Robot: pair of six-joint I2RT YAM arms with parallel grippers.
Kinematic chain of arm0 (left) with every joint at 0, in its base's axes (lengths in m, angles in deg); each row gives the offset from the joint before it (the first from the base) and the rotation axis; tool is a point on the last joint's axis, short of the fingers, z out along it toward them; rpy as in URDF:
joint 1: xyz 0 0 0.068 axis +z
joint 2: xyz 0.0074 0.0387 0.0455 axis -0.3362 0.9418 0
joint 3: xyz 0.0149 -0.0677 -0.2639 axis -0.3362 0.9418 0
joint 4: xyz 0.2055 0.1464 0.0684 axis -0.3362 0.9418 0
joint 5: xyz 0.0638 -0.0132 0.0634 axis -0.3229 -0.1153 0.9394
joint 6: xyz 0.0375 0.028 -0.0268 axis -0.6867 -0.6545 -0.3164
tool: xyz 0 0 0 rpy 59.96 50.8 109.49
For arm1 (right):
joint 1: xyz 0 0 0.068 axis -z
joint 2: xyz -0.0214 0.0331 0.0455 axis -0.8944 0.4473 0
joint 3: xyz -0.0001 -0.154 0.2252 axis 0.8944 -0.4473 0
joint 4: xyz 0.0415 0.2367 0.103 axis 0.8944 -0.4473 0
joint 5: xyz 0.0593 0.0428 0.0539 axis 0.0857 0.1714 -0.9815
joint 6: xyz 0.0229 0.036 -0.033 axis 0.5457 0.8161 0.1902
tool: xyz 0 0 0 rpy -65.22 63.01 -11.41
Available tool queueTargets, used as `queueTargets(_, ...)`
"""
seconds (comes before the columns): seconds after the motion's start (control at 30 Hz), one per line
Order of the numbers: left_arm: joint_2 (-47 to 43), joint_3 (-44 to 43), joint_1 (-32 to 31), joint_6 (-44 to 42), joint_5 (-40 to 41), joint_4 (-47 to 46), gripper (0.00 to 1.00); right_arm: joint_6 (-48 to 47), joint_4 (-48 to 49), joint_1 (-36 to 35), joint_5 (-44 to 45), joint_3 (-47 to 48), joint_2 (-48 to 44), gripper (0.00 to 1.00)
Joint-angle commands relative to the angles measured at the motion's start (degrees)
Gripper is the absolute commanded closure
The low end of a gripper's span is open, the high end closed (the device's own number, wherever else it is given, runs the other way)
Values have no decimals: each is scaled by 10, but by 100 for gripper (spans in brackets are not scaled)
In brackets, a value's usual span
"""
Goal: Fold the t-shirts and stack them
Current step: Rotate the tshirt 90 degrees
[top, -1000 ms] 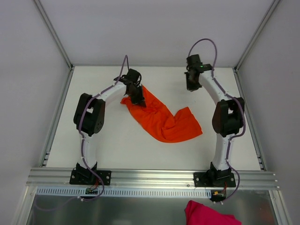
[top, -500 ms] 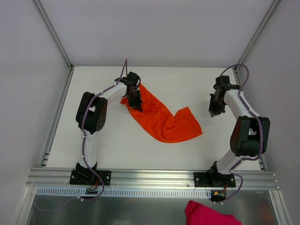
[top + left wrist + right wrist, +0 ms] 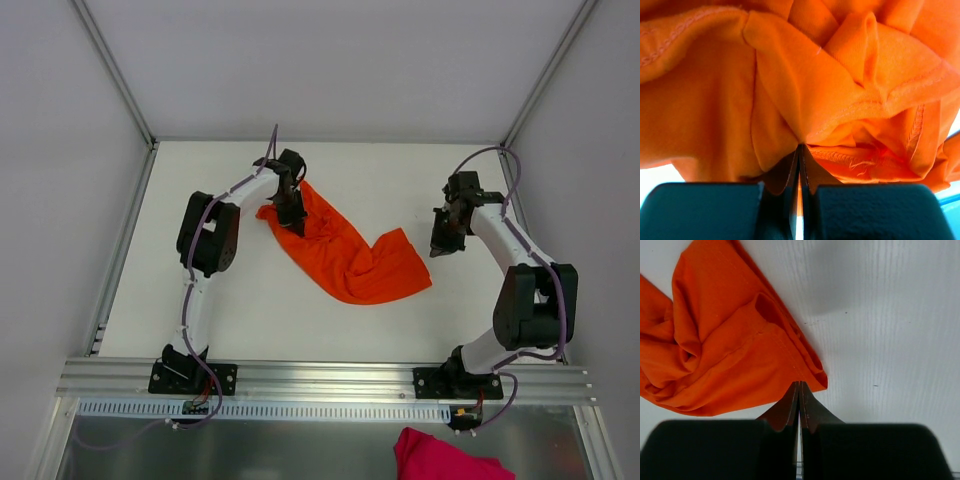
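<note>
The orange t-shirt (image 3: 350, 255) lies crumpled in a long bunch across the middle of the white table. My left gripper (image 3: 292, 213) is at the shirt's far left end and is shut on the fabric; in the left wrist view folds and hems of the shirt (image 3: 805, 85) bunch out from the closed tips (image 3: 799, 148). My right gripper (image 3: 438, 250) is shut and empty, just right of the shirt's right edge. In the right wrist view its tips (image 3: 799, 385) hover over the table next to a hemmed corner of the shirt (image 3: 735, 355). No neck label shows.
A magenta cloth (image 3: 445, 456) lies below the front rail (image 3: 320, 378), off the table. Aluminium frame posts and white walls close in the left, right and back sides. Bare white table surface (image 3: 890, 330) shows to the right of the shirt.
My right arm swung from the back centre to the right side, then came in toward the shirt's right edge. My left gripper kept its hold with little movement; its elbow shifted right.
</note>
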Motion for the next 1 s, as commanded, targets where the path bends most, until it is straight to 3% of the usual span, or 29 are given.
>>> queueTargets(0.0,53,-61,9,15,34,58,100,13,33,-6,-57,4,21,99)
queueTargets(0.33,156,-225,33,43,-39,91,100,7,37,-75,-125,51,53,99)
queueTargets(0.53,159,-219,39,59,-143,-21,100,-11,34,-120,-146,47,25,99)
queueTargets(0.8,171,-222,69,117,-171,-94,100,-39,3,-137,-128,38,8,99)
queueTargets(0.9,179,-237,87,121,-191,-116,94,-41,-1,-144,-131,31,1,99)
queueTargets(0.97,162,-242,90,114,-203,-136,73,-43,-3,-151,-131,28,-1,99)
